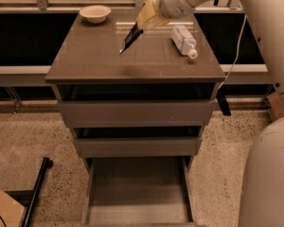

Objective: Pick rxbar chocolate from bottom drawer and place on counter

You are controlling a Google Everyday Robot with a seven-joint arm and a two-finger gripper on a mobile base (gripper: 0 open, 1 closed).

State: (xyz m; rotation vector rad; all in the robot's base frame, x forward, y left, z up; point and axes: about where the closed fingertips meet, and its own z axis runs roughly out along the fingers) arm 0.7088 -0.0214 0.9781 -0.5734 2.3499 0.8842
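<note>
Above the glossy surface [94, 60], the gripper [144, 22] is closed on one end of the rxbar chocolate [130, 38]. The bar looks light, thin and slick-wrapped, so it could slip.

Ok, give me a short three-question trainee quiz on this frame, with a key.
1. True or false: the two-finger gripper holds the dark flat rxbar chocolate over the glossy grey-brown counter.
2. What lies in the pulled-out grey-brown bottom drawer? A) a snack bar B) nothing visible C) a bowl
3. Fill in: the clear plastic bottle lies on its ____ on the counter.
Key: 1 true; 2 B; 3 side.
</note>
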